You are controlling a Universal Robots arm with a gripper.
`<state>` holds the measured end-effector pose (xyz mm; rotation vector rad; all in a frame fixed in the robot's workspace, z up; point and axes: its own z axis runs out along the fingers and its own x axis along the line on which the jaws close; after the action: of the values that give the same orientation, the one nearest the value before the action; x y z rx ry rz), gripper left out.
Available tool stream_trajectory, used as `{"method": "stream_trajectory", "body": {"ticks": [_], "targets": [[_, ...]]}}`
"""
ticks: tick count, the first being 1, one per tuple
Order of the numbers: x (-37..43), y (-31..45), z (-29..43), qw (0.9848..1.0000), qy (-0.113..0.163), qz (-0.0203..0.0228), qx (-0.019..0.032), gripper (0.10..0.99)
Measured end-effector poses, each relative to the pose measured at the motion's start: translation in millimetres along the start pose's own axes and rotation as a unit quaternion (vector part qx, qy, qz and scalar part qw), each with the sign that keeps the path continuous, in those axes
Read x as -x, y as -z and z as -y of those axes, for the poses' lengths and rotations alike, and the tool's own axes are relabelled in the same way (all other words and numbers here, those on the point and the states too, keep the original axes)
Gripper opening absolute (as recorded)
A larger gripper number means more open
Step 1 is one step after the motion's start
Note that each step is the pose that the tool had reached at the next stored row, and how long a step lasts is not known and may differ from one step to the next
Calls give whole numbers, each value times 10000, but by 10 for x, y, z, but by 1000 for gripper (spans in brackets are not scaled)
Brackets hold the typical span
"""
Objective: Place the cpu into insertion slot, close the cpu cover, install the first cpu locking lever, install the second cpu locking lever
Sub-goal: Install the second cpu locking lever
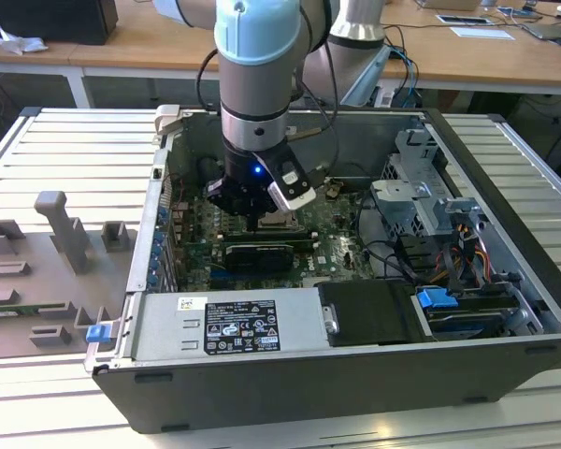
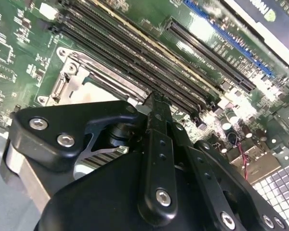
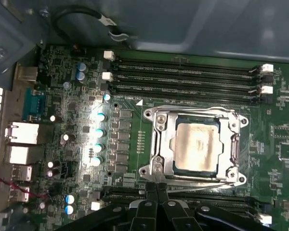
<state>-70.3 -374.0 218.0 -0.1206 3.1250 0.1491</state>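
Black gripper [image 1: 254,213] hangs at centre frame of the exterior view, inside the open grey computer case [image 1: 505,281]. In the first wrist view its fingertips [image 3: 156,188] sit pressed together at bottom centre, holding nothing, just beside the silvery square cpu cover [image 3: 195,144], which lies closed over the dull silver-beige cpu [image 3: 196,147] in the insertion slot. In the second wrist view the cover [image 2: 79,79] shows at middle left, beside long black memory slots [image 2: 135,57].

One computer case [image 1: 355,374] lies open on the counter [image 1: 65,168], with one robot arm [image 1: 257,56] reaching into it. On the board sit one cpu [image 3: 196,147] under one cpu cover [image 3: 195,115] and four long memory slots [image 3: 183,77] above it.
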Motion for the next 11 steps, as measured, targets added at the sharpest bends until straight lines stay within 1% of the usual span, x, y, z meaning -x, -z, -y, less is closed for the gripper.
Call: {"method": "stream_trajectory", "body": {"ticks": [1, 4, 5, 7, 8, 9, 10, 11], "targets": [[-2, -18, 3, 10000, -1, 3, 30, 106], [-4, -63, 17, 10000, 9, 7, 89, 106], [-5, -80, 30, 9999, 16, 10, 120, 106], [-12, -88, 67, 9998, 19, 24, 220, 106], [-15, -89, 80, 9997, 20, 29, 259, 106], [-26, -89, 115, 9994, 19, 41, 354, 106], [-35, -91, 129, 9992, 19, 47, 390, 106], [-46, -94, 138, 9991, 19, 53, 415, 106]]}}
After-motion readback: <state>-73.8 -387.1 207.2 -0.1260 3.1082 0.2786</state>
